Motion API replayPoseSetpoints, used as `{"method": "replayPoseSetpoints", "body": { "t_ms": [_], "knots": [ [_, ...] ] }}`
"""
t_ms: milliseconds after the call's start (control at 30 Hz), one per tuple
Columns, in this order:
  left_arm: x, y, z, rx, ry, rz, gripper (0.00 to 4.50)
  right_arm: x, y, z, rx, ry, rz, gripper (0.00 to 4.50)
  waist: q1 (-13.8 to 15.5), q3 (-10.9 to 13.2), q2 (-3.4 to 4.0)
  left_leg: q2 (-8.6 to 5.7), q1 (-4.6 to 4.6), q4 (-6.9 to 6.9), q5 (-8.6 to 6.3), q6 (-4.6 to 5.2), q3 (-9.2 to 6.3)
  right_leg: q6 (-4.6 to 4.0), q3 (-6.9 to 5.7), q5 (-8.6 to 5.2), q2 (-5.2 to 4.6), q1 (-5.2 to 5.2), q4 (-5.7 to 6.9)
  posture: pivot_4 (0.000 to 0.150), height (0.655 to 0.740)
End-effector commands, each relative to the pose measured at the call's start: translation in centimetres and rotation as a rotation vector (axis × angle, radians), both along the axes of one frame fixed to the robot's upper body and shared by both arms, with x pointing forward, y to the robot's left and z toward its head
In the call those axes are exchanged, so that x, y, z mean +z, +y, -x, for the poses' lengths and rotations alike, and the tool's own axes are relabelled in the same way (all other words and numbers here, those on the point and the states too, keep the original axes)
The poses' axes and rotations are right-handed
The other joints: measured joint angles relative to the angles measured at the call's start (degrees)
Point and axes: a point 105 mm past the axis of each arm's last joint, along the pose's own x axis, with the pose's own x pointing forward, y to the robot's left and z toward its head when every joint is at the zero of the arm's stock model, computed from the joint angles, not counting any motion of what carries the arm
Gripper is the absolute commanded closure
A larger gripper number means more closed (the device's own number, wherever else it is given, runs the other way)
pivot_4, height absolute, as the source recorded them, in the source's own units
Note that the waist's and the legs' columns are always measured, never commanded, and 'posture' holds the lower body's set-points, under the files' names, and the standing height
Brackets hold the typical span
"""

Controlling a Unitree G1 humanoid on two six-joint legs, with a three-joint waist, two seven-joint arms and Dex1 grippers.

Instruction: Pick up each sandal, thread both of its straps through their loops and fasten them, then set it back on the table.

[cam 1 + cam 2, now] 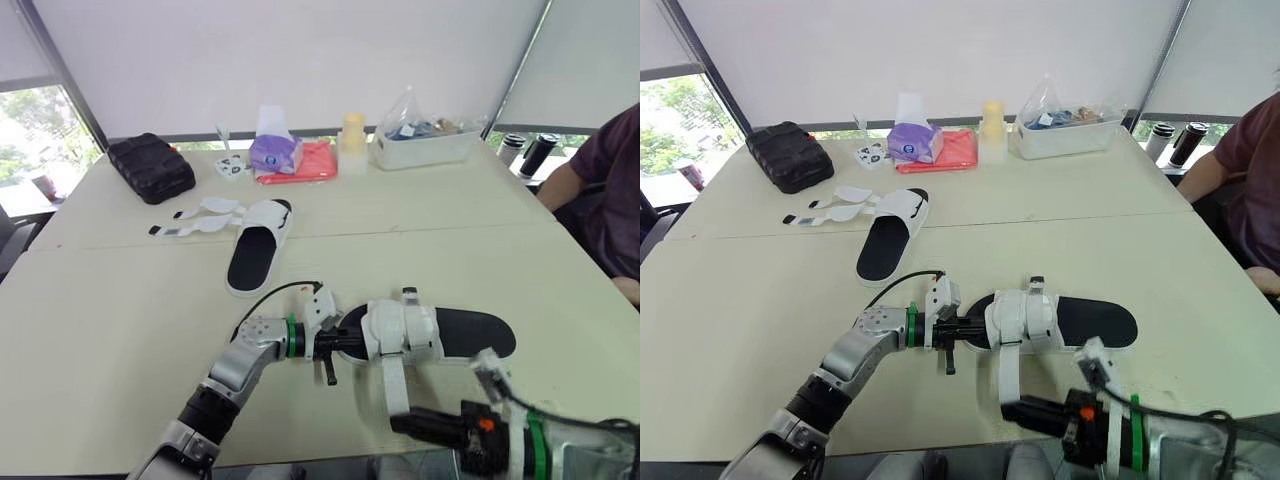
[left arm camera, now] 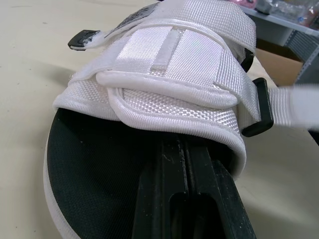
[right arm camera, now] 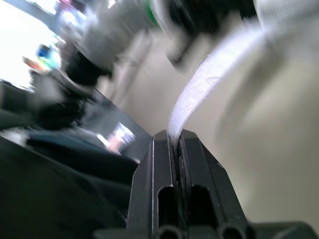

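On the pale tabletop [image 1: 100,300], at the far left, lay a black quilted pouch [image 1: 150,167]. To its right lay the far sandal [image 1: 255,250], sole down, its two white straps [image 1: 200,215] unfastened and spread flat toward the pouch. Behind it, along the far edge, stood a purple tissue pack [image 1: 275,152], a red packet [image 1: 315,160] and a pale yellow cylinder [image 1: 353,130].

Nearer the robot, the left jaws reached in from the left toward the open end of the near sandal [image 1: 470,332]. They were pressed together, nothing visible between them. Their tips lay on the black footbed, tucked just under the edge of the white woven upper [image 2: 174,74]. The sandal rested on the tabletop, lengthwise across it, with its upper at the left end and bare footbed running to the right. A black loop [image 2: 259,107] sat at the side of the upper.

From the upper, one loose strap [image 1: 393,385] ran down toward the robot. The right jaws were closed tightly on that strap's free end, below and slightly right of the upper, apart from the sole.

Further right, at the far edge, stood a clear bin [image 1: 425,140] of small items. A person [image 1: 610,190] in a dark shirt sat at the right side.
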Motion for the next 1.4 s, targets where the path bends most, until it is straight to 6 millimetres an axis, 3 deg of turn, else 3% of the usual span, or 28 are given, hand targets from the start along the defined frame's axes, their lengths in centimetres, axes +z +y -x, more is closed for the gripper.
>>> {"method": "replayPoseSetpoints", "body": {
  "t_ms": [33,133,333,533,633,800,933,1133,1267,1400],
  "knots": [
    [-3.4,0.8,0.5,0.015,0.082,-0.116,4.5,2.7,0.9,-0.5,0.022,-0.021,-0.12,4.47,0.1,0.0,-0.02,0.0,-0.03,0.0,0.0,0.0,-0.04,0.0,-0.03,0.0,0.0,-0.01,0.0,0.15,0.74],
    [-3.5,0.7,0.5,0.016,0.082,-0.116,4.5,4.0,1.4,-2.6,-0.025,-0.032,-0.205,4.47,0.0,0.0,-0.02,-0.02,-0.05,0.0,0.0,0.0,-0.02,-0.01,-0.01,0.0,-0.02,-0.05,0.0,0.15,0.74],
    [-3.6,0.6,0.4,0.024,0.08,-0.11,4.5,3.4,1.7,-6.5,-0.148,0.012,-0.223,4.47,0.4,0.0,-0.01,-0.05,-0.07,0.03,0.0,0.0,-0.02,-0.03,0.0,0.02,-0.04,-0.05,0.0,0.15,0.74],
    [-3.7,0.7,0.3,0.043,0.086,-0.104,4.5,2.6,0.4,-7.9,-0.26,0.041,-0.241,4.47,0.6,0.0,0.02,-0.06,-0.06,0.03,0.01,0.01,-0.02,-0.04,0.01,0.03,-0.03,-0.05,0.01,0.15,0.74],
    [-3.7,0.7,0.3,0.044,0.085,-0.105,4.5,2.8,0.2,-8.0,-0.27,0.036,-0.247,3.6,0.6,0.0,0.04,-0.05,-0.03,0.04,0.01,0.0,-0.02,-0.04,0.01,0.03,-0.02,-0.04,0.04,0.15,0.74],
    [-3.8,0.7,0.3,0.047,0.082,-0.106,4.5,4.9,-0.3,-8.0,-0.267,-0.059,-0.22,1.17,0.6,0.0,0.05,-0.06,-0.03,0.04,0.01,0.01,-0.02,-0.04,0.01,0.03,-0.01,-0.04,0.04,0.15,0.74],
    [-3.8,0.7,0.1,0.046,0.082,-0.103,4.5,7.3,-2.0,-9.7,-0.335,-0.227,-0.11,1.17,0.6,0.0,0.07,-0.07,-0.03,0.07,0.01,0.01,0.01,-0.04,0.02,0.04,-0.01,-0.03,0.05,0.15,0.74],
    [-3.8,0.5,-0.1,0.039,0.078,-0.103,4.5,8.8,-2.2,-12.0,-0.233,-0.62,0.287,1.17,0.6,-0.1,0.16,-0.08,-0.01,0.11,0.02,0.01,0.05,-0.03,-0.01,0.03,0.02,-0.01,0.06,0.15,0.74],
    [-3.7,0.4,-0.3,0.04,0.07,-0.104,4.5,8.1,-0.8,-11.4,-0.008,-0.681,0.351,1.17,1.1,-0.1,0.16,-0.08,-0.01,0.14,0.04,-0.02,0.03,-0.03,-0.02,0.03,0.01,0.02,0.05,0.15,0.74],
    [-3.8,0.4,-0.5,0.054,0.076,-0.1,4.5,6.7,-0.3,-11.2,0.097,-0.646,0.379,1.17,1.3,-0.1,0.15,-0.09,-0.03,0.18,0.04,-0.01,0.04,-0.03,0.0,0.04,-0.01,0.02,0.05,0.15,0.74]
  ]
}}
